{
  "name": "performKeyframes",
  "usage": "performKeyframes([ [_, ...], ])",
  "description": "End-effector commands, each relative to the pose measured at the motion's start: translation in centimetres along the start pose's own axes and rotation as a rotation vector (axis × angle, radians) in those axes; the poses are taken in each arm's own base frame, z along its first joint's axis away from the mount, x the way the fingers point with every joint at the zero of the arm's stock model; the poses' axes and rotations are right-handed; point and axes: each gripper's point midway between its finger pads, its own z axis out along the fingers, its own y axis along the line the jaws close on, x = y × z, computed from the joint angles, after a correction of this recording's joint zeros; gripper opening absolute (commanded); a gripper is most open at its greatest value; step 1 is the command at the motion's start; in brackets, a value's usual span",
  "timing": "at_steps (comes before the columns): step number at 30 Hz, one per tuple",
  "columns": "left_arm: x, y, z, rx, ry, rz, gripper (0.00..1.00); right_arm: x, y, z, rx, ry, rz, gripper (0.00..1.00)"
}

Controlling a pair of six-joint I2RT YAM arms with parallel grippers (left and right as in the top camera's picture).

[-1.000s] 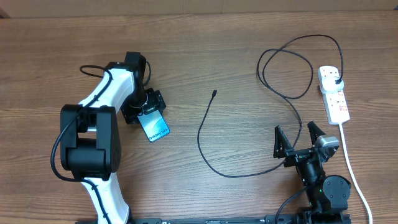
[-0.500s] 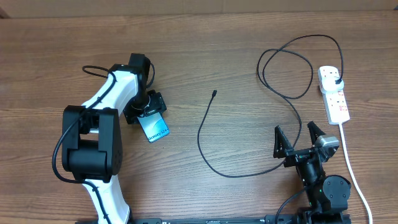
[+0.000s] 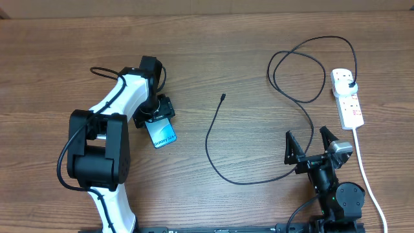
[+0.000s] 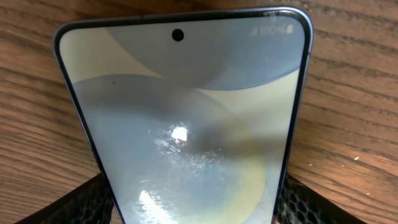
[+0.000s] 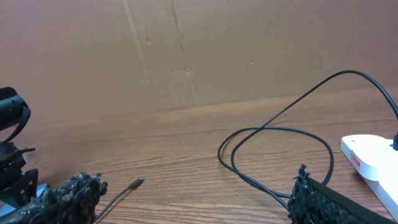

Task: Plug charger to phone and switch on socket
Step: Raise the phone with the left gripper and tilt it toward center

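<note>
The phone [image 3: 161, 133], with a light blue screen, lies on the table at the left, and my left gripper [image 3: 155, 114] is closing on its far end. In the left wrist view the phone [image 4: 186, 106] fills the frame between my left gripper's [image 4: 196, 208] black fingers. The charger, a thin black cable [image 3: 213, 155], has its connector tip [image 3: 222, 97] lying free mid-table. Its black plug [image 3: 350, 85] sits in the white socket strip [image 3: 349, 103] at the right. My right gripper [image 3: 309, 146] is open and empty at the front right. In the right wrist view its fingers [image 5: 193, 202] frame the connector tip [image 5: 134, 184].
The socket's white cord [image 3: 366, 175] runs toward the front edge past my right arm. The cable loops [image 3: 297, 71] lie between mid-table and the socket, also in the right wrist view [image 5: 280, 134]. A cardboard wall [image 5: 186, 50] stands behind the table.
My left arm has shifted slightly right, but the phone has stayed where it was. The right arm, the cable and the socket have not moved.
</note>
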Motion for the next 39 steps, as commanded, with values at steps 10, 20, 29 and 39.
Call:
performKeyframes([
  [10,1.9,-0.5,1.8,-0.028,0.16,0.012,0.73,0.2,-0.1,0.0,0.008,-0.003,-0.005,1.0],
  [20,0.3,-1.6,-3.0,-0.019,0.153,0.012,0.73,0.2,-0.1,0.0,0.008,-0.003,-0.005,1.0],
  [29,0.5,-1.9,-3.3,0.0,0.168,0.009,0.73,0.2,-0.1,0.0,0.008,-0.003,-0.005,1.0],
  [39,2.6,-5.0,-5.2,0.181,0.298,0.01,0.74,0.2,-0.1,0.0,0.008,-0.003,-0.005,1.0],
])
